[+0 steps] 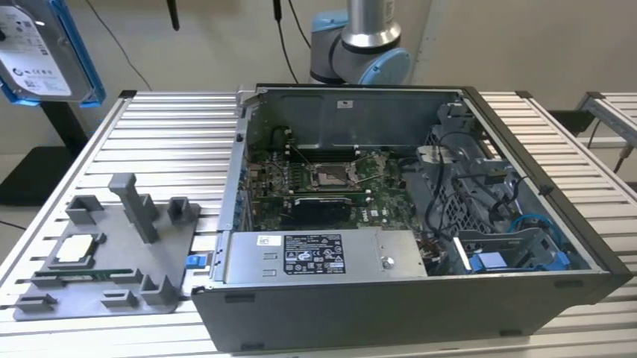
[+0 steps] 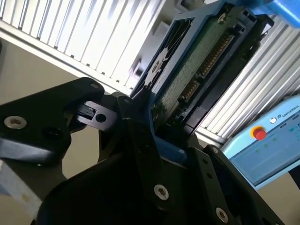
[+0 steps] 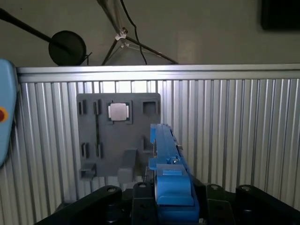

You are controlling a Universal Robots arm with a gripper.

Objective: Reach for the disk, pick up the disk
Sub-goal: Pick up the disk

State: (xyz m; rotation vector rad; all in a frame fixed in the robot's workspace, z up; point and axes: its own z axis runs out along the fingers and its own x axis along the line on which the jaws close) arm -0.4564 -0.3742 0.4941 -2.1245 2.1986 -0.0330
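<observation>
The disk (image 1: 38,54) hangs high above the table at the exterior view's left, its white label facing the camera and blue rails along its edges. In the second wrist view the disk (image 2: 197,70) shows its green circuit board and connector, and my gripper (image 2: 152,119) is shut on its lower end. The first wrist view looks along the disk's blue rail (image 3: 164,150), edge-on above the grey fixture, with my gripper (image 3: 171,199) closed around it.
An open computer case (image 1: 398,224) stands on the slatted aluminium table (image 1: 169,127). A grey fixture tray (image 1: 110,253) with a small square chip (image 1: 77,250) lies at the exterior view's left. The arm's base (image 1: 359,52) is behind the case. A blue pendant (image 2: 267,145) lies beside the table.
</observation>
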